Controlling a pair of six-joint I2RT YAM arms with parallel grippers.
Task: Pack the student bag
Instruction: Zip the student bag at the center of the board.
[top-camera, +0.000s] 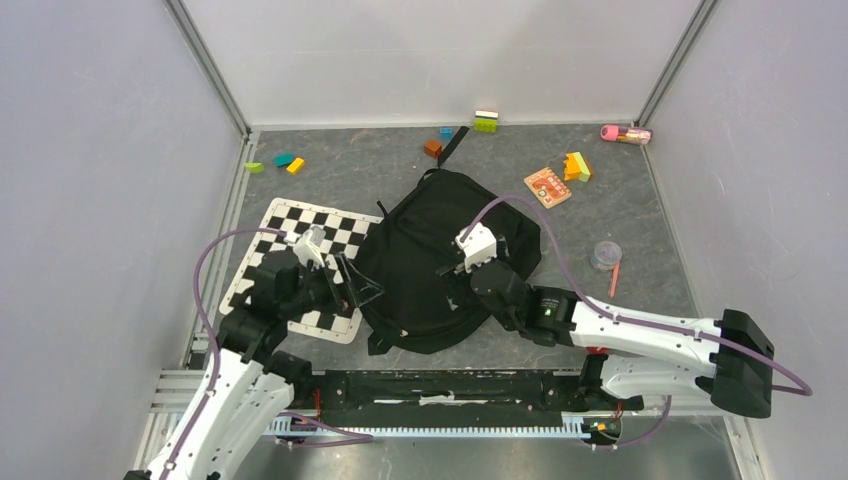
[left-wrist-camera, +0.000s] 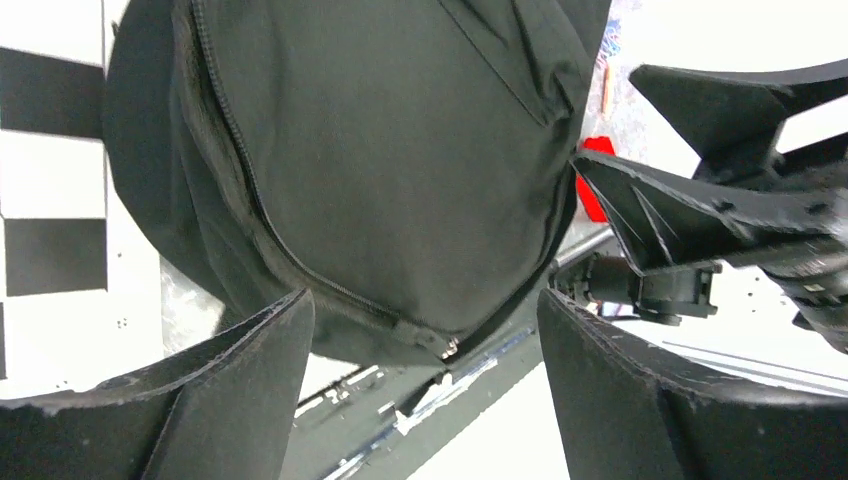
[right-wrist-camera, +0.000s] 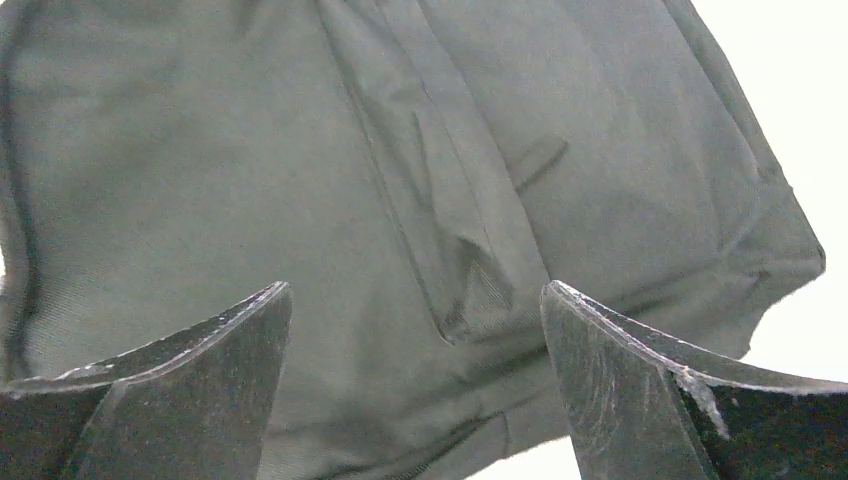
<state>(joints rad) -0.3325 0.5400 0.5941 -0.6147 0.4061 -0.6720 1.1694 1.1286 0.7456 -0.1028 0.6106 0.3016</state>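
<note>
The student bag (top-camera: 440, 255) is a large black backpack lying flat in the middle of the table, one strap (top-camera: 452, 145) trailing toward the back. My left gripper (top-camera: 352, 285) stands open at the bag's left edge, nothing between its fingers. From the left wrist I see the bag (left-wrist-camera: 400, 150) with its zipper and the metal pull (left-wrist-camera: 450, 347) just beyond my open left gripper (left-wrist-camera: 425, 330). My right gripper (top-camera: 452, 268) hovers open over the bag's near right part. The right wrist view is filled with black fabric (right-wrist-camera: 400, 180) between the spread fingers of that gripper (right-wrist-camera: 415, 300).
A checkerboard sheet (top-camera: 300, 260) lies under the bag's left side. Coloured blocks (top-camera: 290, 162), (top-camera: 485, 121), (top-camera: 577, 166), an orange card (top-camera: 547, 186), a pink tube (top-camera: 625, 134), a small clear cup (top-camera: 606, 254) and an orange stick (top-camera: 614, 280) are scattered behind and right. Walls enclose three sides.
</note>
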